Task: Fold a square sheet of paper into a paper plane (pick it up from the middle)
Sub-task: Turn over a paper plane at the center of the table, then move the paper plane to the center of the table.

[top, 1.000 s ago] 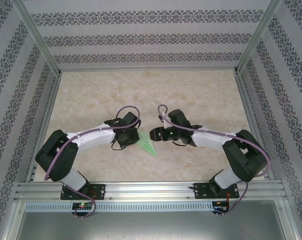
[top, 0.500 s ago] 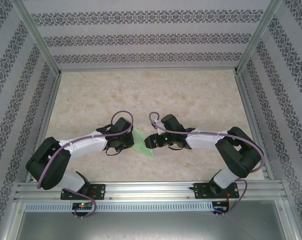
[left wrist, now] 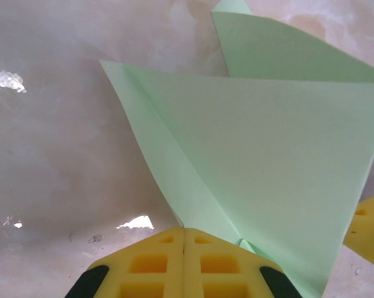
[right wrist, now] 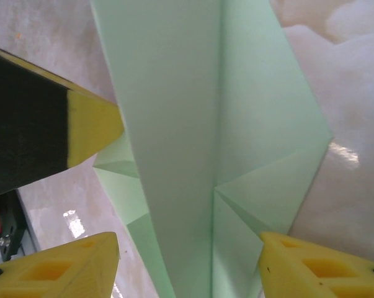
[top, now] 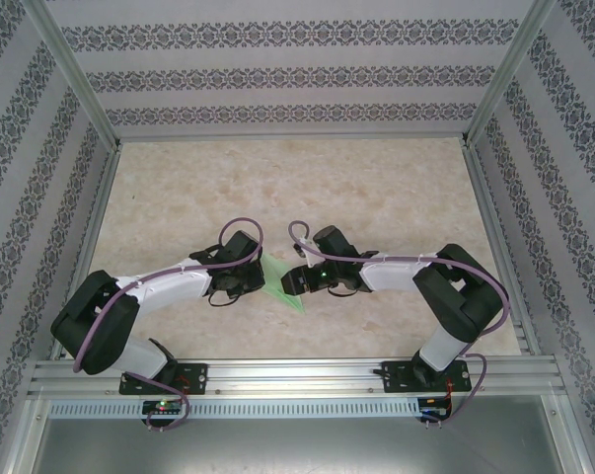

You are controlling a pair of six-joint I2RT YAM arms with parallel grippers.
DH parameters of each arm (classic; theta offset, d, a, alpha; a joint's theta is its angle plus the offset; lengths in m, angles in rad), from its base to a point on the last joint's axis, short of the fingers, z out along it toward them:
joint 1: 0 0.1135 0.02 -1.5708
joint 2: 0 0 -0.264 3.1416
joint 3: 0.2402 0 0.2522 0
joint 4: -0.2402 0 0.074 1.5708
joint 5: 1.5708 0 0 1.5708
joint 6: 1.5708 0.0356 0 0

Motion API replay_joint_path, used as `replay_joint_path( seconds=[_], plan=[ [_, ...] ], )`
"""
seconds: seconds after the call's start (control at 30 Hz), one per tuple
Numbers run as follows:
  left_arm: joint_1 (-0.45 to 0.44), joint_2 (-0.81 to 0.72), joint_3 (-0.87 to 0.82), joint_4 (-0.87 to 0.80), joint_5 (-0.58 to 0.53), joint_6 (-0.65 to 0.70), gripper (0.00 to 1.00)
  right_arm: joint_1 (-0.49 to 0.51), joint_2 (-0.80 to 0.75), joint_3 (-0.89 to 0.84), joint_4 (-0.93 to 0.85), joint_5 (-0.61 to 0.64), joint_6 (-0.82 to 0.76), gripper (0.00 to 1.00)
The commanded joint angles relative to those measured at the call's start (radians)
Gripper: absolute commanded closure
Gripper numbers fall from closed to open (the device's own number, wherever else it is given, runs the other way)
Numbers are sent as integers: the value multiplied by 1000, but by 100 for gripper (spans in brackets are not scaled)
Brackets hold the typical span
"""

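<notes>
L gripper (left wrist: 184,239) tight on paper plane (left wrist: 267,143)

Half-folded paper plane (top: 285,286), pale green, with a long centre crease and triangular flaps at one end. Pinched at one corner between the closed left fingers (left wrist: 149,264). Lying lengthwise between the parted right fingers (right wrist: 311,264).

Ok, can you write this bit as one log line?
left hand: shut on paper | right hand: open, paper between fingers | paper: partly folded
</notes>
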Motion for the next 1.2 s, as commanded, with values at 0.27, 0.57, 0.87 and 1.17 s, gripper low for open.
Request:
replay_joint_path(
  seconds=[0.27, 0.57, 0.87, 1.17],
  plan=[
    [8, 6, 27, 2, 9, 24, 100, 46, -13, 14, 12, -4, -21, 39],
    [8, 3, 27, 1, 11, 26, 100, 90, -7, 55, -71, 132, -92, 45],
    [8, 0, 26, -4, 8, 25, 100, 118, 2, 67, -85, 206, -141, 53],
    [8, -1, 24, -1, 11, 23, 100, 147, 33, 108, -132, 238, -182, 61]
  ],
)
